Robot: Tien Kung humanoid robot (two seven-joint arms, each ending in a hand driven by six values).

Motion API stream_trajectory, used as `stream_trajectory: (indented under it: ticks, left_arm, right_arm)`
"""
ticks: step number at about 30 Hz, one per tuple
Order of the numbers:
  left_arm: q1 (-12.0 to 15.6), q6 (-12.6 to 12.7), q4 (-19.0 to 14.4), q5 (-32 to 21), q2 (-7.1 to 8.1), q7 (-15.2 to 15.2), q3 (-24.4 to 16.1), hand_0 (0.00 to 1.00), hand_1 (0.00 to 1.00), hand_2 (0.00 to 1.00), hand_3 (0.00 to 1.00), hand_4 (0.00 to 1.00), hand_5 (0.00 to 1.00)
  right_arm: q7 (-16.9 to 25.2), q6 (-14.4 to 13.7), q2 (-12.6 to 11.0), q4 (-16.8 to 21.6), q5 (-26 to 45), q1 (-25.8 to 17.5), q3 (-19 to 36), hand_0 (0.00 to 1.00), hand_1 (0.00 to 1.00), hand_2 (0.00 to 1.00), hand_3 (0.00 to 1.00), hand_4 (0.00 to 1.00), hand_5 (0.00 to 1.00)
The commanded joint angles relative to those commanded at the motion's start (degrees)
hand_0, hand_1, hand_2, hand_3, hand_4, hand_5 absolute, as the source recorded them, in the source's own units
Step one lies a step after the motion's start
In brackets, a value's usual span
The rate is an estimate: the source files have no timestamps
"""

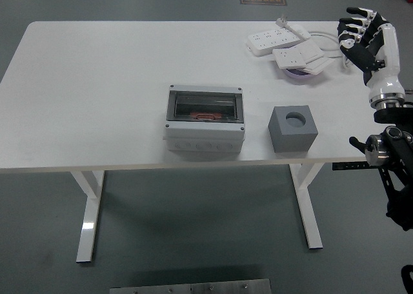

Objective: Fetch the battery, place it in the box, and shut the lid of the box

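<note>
- Head view, table [97, 81]: white, smooth, flat-topped, on white legs.
- Box [205, 121] at centre: pale grey plastic, rectangular, screws at corners, tinted see-through lid lying flat over the top, apparently shut.
- Battery [206, 117] seemingly already inside: orange-red flat shape showing through the lid, toward its 6 o'clock edge; too small to confirm.
- Judging by that: fetching and placing likely done, lid likely down, little or nothing left beyond pulling the arm clear.
- Right hand [362, 37] at 2 o'clock, raised off the table's right edge: black fingers half curled, holding nothing; glossy white forearm shell.
- Left hand out of sight.
- Grey block [292, 129] at the box's 3 o'clock, just beside it: matte cube, round hollow on top.
- Power strips [284, 42] at 1 o'clock: white glossy plastic, piled over a lilac dish [298, 76].
</note>
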Motion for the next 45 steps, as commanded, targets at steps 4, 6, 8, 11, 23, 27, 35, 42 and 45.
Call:
stream_trajectory:
  ticks: [4, 6, 8, 11, 23, 27, 35, 42, 45]
  left_arm:
    - [0.1, 0.0, 0.0, 0.0, 0.0, 0.0, 0.0, 0.648, 0.718, 0.574, 0.564, 0.651, 0.128]
    - [0.1, 0.0, 0.0, 0.1, 0.02, 0.0, -0.1, 0.648, 0.718, 0.574, 0.564, 0.651, 0.128]
    - [0.2, 0.0, 0.0, 0.0, 0.02, 0.0, 0.0, 0.648, 0.718, 0.574, 0.564, 0.651, 0.128]
    - [0.3, 0.1, 0.0, -0.2, 0.02, 0.0, 0.0, 0.648, 0.718, 0.574, 0.564, 0.651, 0.128]
    - [0.2, 0.1, 0.0, -0.3, 0.1, -0.1, 0.1, 0.648, 0.718, 0.574, 0.564, 0.651, 0.128]
    - [0.2, 0.0, 0.0, -0.2, 0.2, -0.1, 0.1, 0.648, 0.717, 0.574, 0.564, 0.652, 0.128]
    - [0.2, 0.0, 0.0, 0.4, 0.49, 0.3, -0.2, 0.648, 0.718, 0.575, 0.565, 0.653, 0.129]
    - [0.5, -0.2, -0.1, 1.1, 0.87, 0.7, -0.6, 0.648, 0.718, 0.574, 0.564, 0.652, 0.13]
    - [0.7, -0.3, -0.1, 1.6, 1.04, 1.0, -0.9, 0.648, 0.717, 0.574, 0.564, 0.652, 0.128]
  right_arm:
    - [0.1, -0.1, 0.0, 0.4, 0.0, -0.3, -0.1, 0.511, 0.508, 0.503, 0.546, 0.591, 0.152]
    - [0.2, -0.1, 0.1, 0.5, -0.1, -0.3, -0.2, 0.511, 0.508, 0.503, 0.546, 0.591, 0.152]
    - [0.3, -0.1, 0.0, 0.6, -0.1, -0.4, -0.3, 0.52, 0.512, 0.5, 0.542, 0.589, 0.159]
    - [0.4, -0.1, 0.0, 0.8, -0.1, -0.5, -0.5, 0.52, 0.512, 0.5, 0.542, 0.589, 0.159]
    - [0.1, -1.8, 0.0, 1.4, -2.7, -0.7, -1.4, 0.523, 0.523, 0.495, 0.543, 0.58, 0.157]
    - [0.2, -2.8, 0.0, 1.6, -4.2, -0.8, -1.6, 0.512, 0.513, 0.495, 0.544, 0.564, 0.145]
    - [1.6, -3.7, 0.5, 1.1, -4.4, -1.2, -1.6, 0.522, 0.514, 0.496, 0.551, 0.545, 0.135]
    - [2.5, -3.8, 0.9, 0.6, -3.6, -1.5, -2.0, 0.528, 0.518, 0.493, 0.551, 0.52, 0.14]
    - [2.7, -3.9, 1.1, 0.4, -3.4, -1.6, -2.3, 0.522, 0.517, 0.49, 0.548, 0.511, 0.137]
